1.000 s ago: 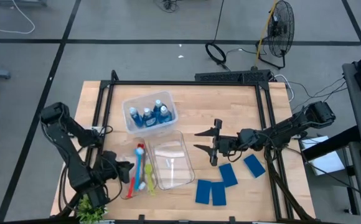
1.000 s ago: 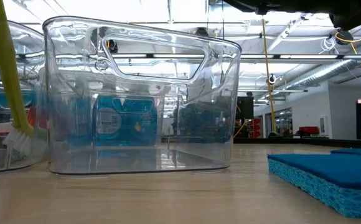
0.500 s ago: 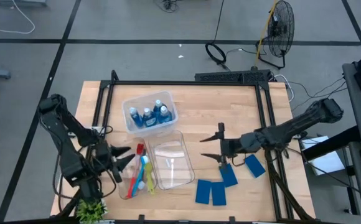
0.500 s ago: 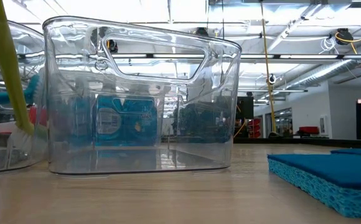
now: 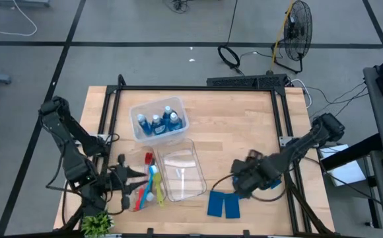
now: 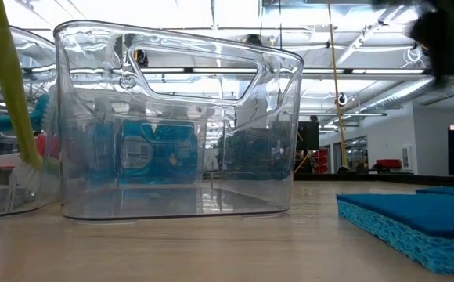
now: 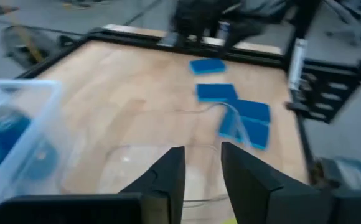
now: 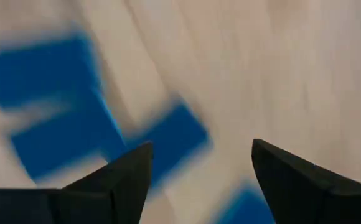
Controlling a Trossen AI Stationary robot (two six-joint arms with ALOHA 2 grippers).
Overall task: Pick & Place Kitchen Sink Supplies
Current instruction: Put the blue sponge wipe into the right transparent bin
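High view: right gripper (image 5: 244,180), fingers wide apart, hangs over blue sponges (image 5: 223,203) at five o'clock. Left gripper (image 5: 133,182), fingers narrowly apart and empty, sits beside brushes (image 5: 153,185) at seven o'clock.

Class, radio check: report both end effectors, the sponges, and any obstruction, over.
Right end effector open, empty, above the sponges. Left end effector narrowly open, empty, by the brushes. Clear bin between both arms.
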